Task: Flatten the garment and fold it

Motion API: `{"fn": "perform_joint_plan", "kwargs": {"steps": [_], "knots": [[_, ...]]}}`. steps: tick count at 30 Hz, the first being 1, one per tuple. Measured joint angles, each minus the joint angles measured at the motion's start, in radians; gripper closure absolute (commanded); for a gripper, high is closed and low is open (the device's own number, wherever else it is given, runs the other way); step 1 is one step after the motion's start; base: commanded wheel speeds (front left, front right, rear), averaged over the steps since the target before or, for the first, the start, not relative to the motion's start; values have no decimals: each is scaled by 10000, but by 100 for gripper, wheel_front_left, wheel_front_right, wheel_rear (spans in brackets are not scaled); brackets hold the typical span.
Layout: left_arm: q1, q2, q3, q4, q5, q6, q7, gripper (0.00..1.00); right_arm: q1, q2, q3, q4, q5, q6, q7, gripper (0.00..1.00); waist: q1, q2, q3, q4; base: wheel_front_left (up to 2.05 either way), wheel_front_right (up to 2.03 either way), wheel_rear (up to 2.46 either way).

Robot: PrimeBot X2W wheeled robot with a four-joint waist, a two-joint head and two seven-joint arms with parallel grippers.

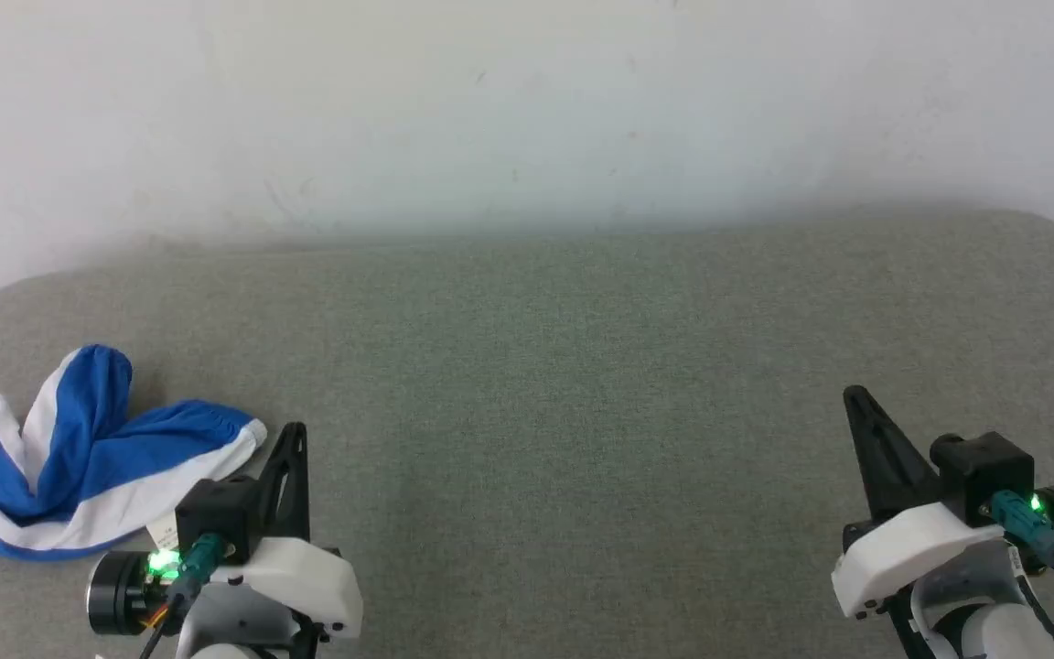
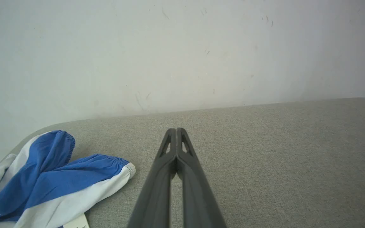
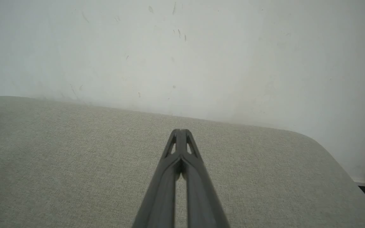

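Looking down at the grey fabric-covered surface (image 1: 582, 366), we find the garment (image 1: 79, 476) bunched in a heap at its left near corner, close to the rounded edge. It is blue with broad white stripes. One part humps upward while a gathered, elastic-looking edge points toward the middle of the surface. A white tag (image 2: 78, 222) peeks out at the near side.

Our left gripper (image 1: 295, 428) hovers just to the right of the heap with its two dark fingers pressed together and nothing between them. In the left wrist view the cloth lies off to the left of the fingers and does not touch them. Our right gripper (image 1: 852, 394) sits well apart on the far side of the surface, its fingers likewise together and holding nothing. Only bare fabric and the pale wall (image 1: 527, 110) lie ahead of it.

We judge that the task is at its very start: nothing is flattened and no fold is made. The step in hand is reaching the heap.

The next move calls for the left fingers to part, swing left and settle on a graspable edge, probably the gathered one nearest them. The cloth can then be drawn toward the open middle, where both arms can reach it. The right arm has a long way to travel before it can help spread the fabric.
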Motion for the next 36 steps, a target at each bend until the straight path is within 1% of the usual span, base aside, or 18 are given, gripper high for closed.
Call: {"fn": "perform_joint_plan", "kwargs": {"steps": [19,20,27,36], "knots": [[0,0,0,0,0,0,0,100,0,0,0,0,0,0,0,100,0,0,0,0,0,0,0],[3,4,-4,-2,-2,6,0,0,-5,-2,2,8,2,0,0,0,0,0,0,0,0,0,0],[7,6,-40,-4,-2,42,-23,0,-5,-8,-52,17,33,0,-29,0,0,0,12,-1,0,0,0],[7,6,-169,-23,-2,295,-211,0,-5,-10,-265,-8,219,0,-215,0,0,0,60,46,0,0,0]]}}
